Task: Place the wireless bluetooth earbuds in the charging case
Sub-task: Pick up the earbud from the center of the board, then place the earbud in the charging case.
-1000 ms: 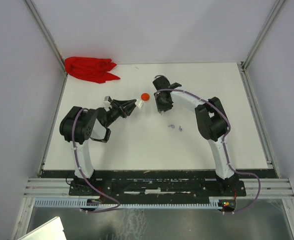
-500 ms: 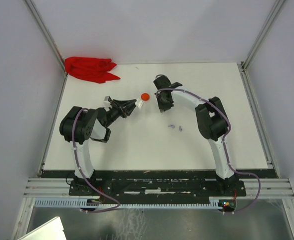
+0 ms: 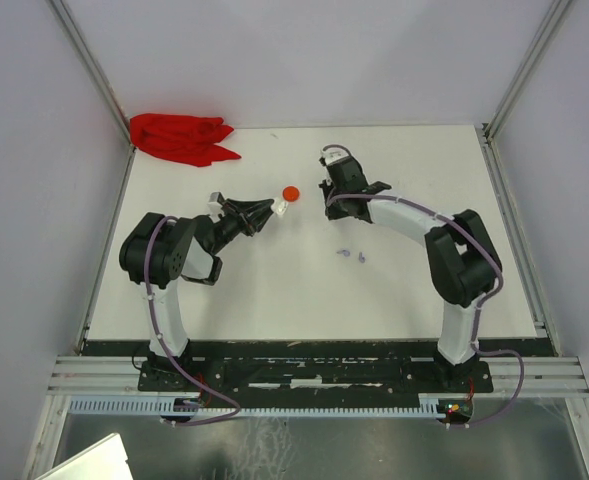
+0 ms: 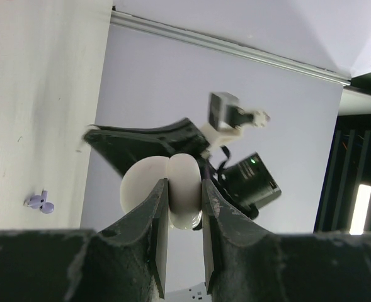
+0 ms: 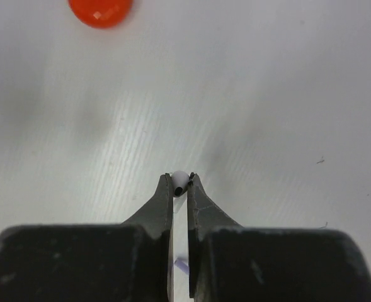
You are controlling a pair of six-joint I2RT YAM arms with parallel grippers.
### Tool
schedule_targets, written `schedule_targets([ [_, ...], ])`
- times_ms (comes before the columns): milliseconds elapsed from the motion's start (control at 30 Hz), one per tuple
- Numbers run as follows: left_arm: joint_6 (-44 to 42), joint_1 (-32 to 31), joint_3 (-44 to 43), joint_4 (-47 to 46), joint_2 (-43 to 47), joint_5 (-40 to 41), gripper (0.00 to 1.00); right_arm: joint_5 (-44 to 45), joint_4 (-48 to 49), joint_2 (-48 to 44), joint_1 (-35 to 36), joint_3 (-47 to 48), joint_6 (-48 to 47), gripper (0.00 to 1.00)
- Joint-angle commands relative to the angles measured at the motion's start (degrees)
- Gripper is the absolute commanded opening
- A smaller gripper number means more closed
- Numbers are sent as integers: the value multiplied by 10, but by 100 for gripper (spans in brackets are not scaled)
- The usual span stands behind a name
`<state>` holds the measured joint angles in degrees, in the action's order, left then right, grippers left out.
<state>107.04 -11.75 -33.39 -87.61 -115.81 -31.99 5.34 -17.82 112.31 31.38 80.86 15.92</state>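
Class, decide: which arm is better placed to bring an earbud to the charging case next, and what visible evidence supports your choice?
Right, probably. The right fingers pinch a whitish earbud, while the left fingers clamp the white charging case, so the left seems best as holder.

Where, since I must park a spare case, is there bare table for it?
Bare table lies right of the right arm and along the near edge between it and the left arm. Crowded: the middle, with left claw holding the charging case, right claw pinching a whitish earbud, red disc, purple earbuds.
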Motion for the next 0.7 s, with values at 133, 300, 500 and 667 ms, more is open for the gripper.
schedule_targets([
  [133, -10, -34, -37, -107, -15, -9, 3, -28, 244, -177, -2, -117, -42, 1],
  [300, -12, -64, -64, -81, -24, 2, 3, -55, 419, -240, 6, -230, -92, 1],
  [500, -10, -81, -85, -69, -31, 7, 3, -101, 583, -269, 17, -322, -152, 1],
  [667, -12, -92, -96, -59, -34, 8, 3, -156, 721, -268, 23, -386, -189, 1],
])
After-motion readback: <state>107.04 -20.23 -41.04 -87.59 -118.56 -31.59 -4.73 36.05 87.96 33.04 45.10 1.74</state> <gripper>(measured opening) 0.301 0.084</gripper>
